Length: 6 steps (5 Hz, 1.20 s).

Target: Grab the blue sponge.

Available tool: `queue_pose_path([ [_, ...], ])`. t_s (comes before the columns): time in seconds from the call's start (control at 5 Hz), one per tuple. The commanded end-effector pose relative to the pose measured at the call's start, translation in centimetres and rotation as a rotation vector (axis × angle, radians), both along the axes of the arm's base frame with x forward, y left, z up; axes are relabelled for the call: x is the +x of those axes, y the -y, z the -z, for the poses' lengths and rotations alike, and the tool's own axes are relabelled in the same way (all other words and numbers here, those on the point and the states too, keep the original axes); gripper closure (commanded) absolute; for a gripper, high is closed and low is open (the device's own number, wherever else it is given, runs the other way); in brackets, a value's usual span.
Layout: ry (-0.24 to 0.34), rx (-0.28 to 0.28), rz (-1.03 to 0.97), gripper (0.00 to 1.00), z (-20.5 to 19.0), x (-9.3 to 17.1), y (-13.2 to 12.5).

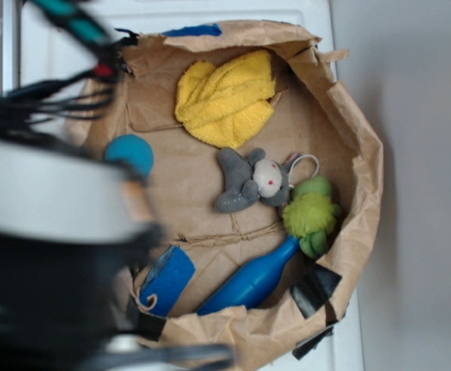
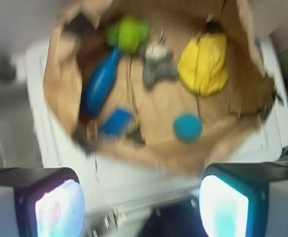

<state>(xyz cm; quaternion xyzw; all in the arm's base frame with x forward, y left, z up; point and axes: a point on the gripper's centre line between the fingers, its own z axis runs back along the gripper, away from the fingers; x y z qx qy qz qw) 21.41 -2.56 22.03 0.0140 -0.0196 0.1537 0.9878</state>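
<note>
My pincer [image 2: 141, 200] is hanging wide open and empty, high above the paper bag [image 1: 364, 154]. Blue sponge [image 2: 115, 122] is lying flat near the bag's edge, just beside the blue pin [image 2: 99, 81], apart from the teal ball [image 2: 187, 128]. I'm aiming to centre over the sponge, keeping clear of the pin and bag wall.

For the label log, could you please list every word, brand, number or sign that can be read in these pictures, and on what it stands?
None can be read in either view.
The blue sponge, the blue pin, the teal ball, the yellow cloth and the grey plush mouse show no print.
The brown paper looks plain.
The wrist view is too blurred for fine print.
</note>
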Motion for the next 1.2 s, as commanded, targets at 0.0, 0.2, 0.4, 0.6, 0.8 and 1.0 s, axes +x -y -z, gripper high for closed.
queue_pose_path([
  [0.0,-0.013,0.065,-0.374,0.00,2.5,6.0,-3.3],
  [0.2,-0.013,0.065,-0.374,0.00,2.5,6.0,-3.3],
  [0.4,-0.013,0.065,-0.374,0.00,2.5,6.0,-3.3],
  [0.6,-0.013,0.065,-0.374,0.00,2.5,6.0,-3.3],
  [0.8,-0.013,0.065,-0.374,0.00,2.5,6.0,-3.3],
  [1.0,0.043,0.067,-0.360,0.00,5.6,4.9,-3.7],
])
